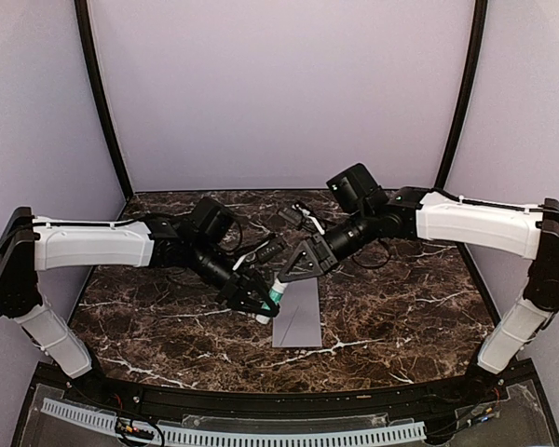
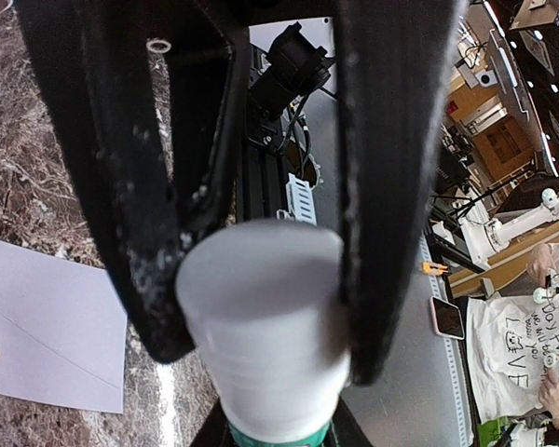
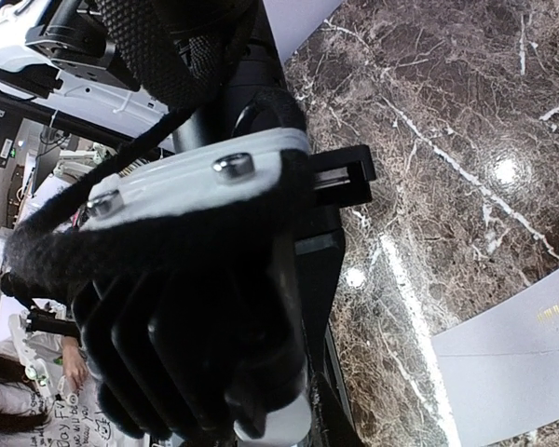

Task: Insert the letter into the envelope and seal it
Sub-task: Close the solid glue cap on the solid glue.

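Note:
The pale grey-lavender envelope (image 1: 297, 315) lies flat on the marble table (image 1: 401, 317), just right of both grippers; it also shows as the envelope (image 2: 47, 326) and the envelope (image 3: 522, 363). A white glue stick with a teal band (image 1: 275, 296) is held tilted above the envelope's left edge. My left gripper (image 1: 258, 300) is shut on the glue stick (image 2: 261, 326) round its white barrel. My right gripper (image 1: 290, 271) is closed on the stick's upper end, whose white tip (image 3: 293, 419) peeks out under the dark fingers. The letter is not in view.
Small dark parts and cables (image 1: 296, 218) sit on the arms above the table. Lavender tent walls with black poles (image 1: 102, 102) enclose the back and sides. A black rail (image 1: 261, 405) runs along the near edge.

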### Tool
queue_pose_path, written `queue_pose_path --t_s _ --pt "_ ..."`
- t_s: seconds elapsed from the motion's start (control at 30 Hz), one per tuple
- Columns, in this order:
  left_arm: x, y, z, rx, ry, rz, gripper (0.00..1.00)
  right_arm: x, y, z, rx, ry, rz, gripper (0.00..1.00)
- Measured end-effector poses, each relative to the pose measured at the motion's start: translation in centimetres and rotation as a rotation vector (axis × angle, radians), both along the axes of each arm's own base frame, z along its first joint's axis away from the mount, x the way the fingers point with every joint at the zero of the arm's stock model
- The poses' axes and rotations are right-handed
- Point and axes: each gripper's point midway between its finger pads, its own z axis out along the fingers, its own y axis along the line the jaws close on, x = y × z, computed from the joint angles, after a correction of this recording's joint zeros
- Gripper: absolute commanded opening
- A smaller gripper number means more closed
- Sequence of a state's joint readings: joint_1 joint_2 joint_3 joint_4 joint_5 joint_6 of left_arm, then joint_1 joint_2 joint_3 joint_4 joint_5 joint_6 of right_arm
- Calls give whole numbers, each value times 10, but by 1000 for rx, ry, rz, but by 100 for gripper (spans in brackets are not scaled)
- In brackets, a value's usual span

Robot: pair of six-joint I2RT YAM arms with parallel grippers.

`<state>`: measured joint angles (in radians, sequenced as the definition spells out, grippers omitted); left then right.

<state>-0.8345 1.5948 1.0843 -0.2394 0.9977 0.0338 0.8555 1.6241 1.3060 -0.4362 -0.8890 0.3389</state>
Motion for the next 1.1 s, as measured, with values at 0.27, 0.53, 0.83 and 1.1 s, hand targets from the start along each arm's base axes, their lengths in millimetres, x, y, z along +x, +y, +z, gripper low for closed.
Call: queue_pose_path --t_s 0.27,0.53,0.83,1.1 --pt "-3 1 -10 31 43 -8 0 -5 1 -12 -45 -3 11 2" --pt "-2 1 -12 66 88 28 0 -5 4 -21 -22 15 -12 2" --pt "-5 3 -13 78 117 26 0 -10 8 -23 -18 33 -11 1" --pt "-12 8 -18 114 152 15 0 -19 13 -31 -26 73 18 0"
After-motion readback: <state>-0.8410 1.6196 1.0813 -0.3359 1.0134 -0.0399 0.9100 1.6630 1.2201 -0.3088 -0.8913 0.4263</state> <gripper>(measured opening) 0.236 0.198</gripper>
